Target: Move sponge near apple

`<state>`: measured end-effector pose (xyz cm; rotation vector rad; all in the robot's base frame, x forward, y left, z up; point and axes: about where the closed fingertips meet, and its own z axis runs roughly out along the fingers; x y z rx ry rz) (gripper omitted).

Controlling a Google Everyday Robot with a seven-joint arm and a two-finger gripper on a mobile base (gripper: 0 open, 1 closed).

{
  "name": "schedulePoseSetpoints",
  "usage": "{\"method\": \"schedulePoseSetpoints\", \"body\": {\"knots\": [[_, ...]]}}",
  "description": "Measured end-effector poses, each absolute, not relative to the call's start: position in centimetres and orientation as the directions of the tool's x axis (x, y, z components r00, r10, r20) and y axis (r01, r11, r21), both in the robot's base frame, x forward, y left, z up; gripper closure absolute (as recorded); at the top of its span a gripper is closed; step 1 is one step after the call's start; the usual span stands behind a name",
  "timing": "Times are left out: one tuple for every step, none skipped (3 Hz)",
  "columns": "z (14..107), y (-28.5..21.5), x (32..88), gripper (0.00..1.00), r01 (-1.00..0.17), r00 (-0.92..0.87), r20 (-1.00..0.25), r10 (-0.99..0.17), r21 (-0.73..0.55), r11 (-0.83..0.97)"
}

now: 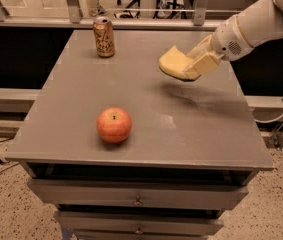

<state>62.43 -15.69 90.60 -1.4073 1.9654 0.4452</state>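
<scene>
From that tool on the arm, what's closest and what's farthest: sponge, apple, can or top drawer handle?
1. Sponge, gripped in the tool, back right.
2. Apple, front left, and can, back left: too close to call.
3. Top drawer handle, low at the front.
</scene>
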Motion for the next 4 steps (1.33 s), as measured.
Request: {"method": "schedulePoseSetpoints", "body": {"knots": [[89.7,-13.9,58.6,1.00,-0.974,-0.124,-0.646,-0.754,-0.067,0.218],[87.4,-11.9,54.8,1.00,-0.995,-0.080,-0.613,-0.786,0.006,0.097],[86.0,-9.3,51.5,1.00,-0.999,-0.023,-0.599,-0.800,0.051,-0.009],[86.3,-8.6,50.6,1.00,-0.998,0.007,-0.599,-0.801,0.048,-0.044]]}}
